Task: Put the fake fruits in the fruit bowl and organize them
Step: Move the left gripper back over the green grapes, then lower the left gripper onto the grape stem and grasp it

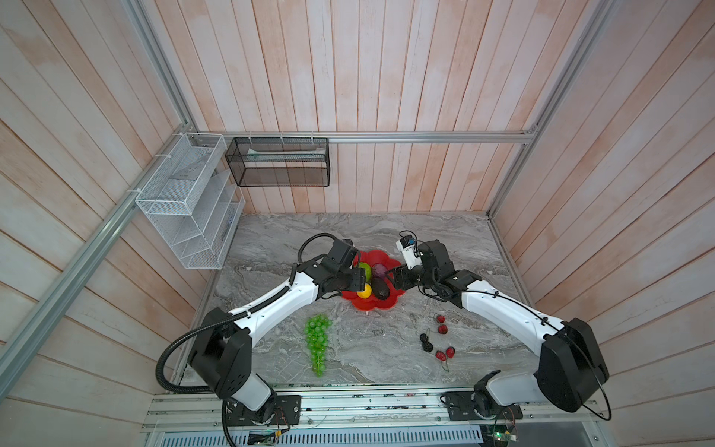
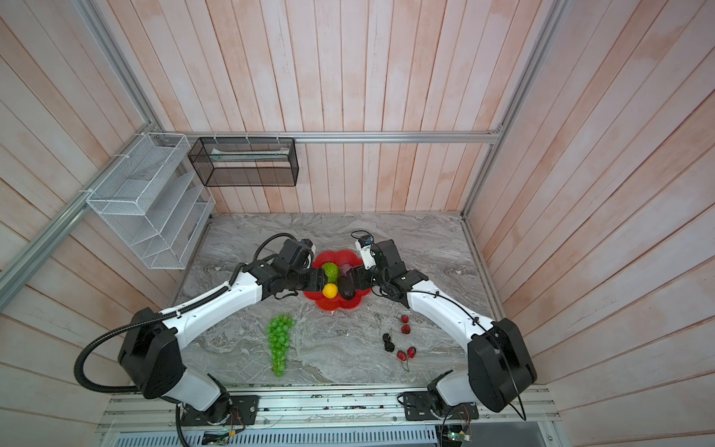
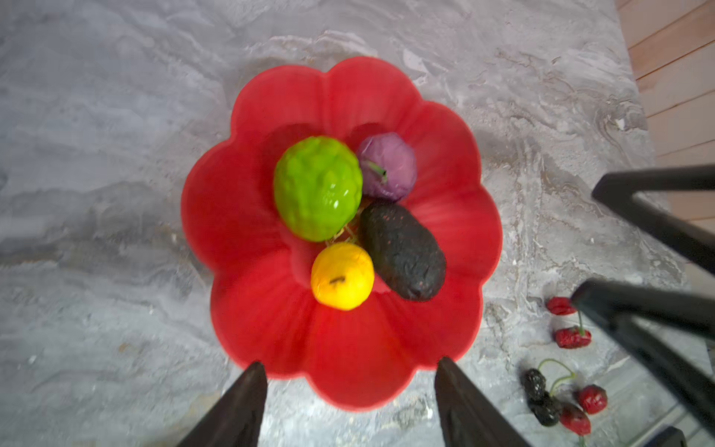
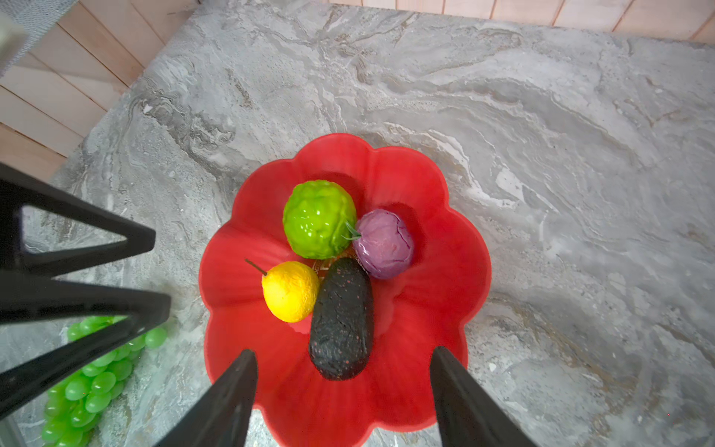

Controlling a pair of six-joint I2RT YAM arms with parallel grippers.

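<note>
Fruit bowl (image 3: 271, 116): mid-counter (image 1: 371, 344), holding lime-green ball (image 3: 317, 189), purple ball (image 3: 389, 166), lemon (image 3: 342, 276) and avocado (image 3: 402, 251), clustered at its centre.
Left end effector (image 3: 350, 363): spread wide, empty, above the bowl's rim.
Right end effector (image 4: 343, 352): spread wide, empty, above the opposite rim.
Grape bunch (image 1: 318, 342): toward the counter's near edge, left side, well apart from the bowl.
Berries (image 1: 442, 329): scattered toward the near right.
Step in hand: probably fetching the grapes.
Doing it well: clear the rim first; grip the bunch's thick end, not the tail; lay it on bare petals, away from the round fruit.
</note>
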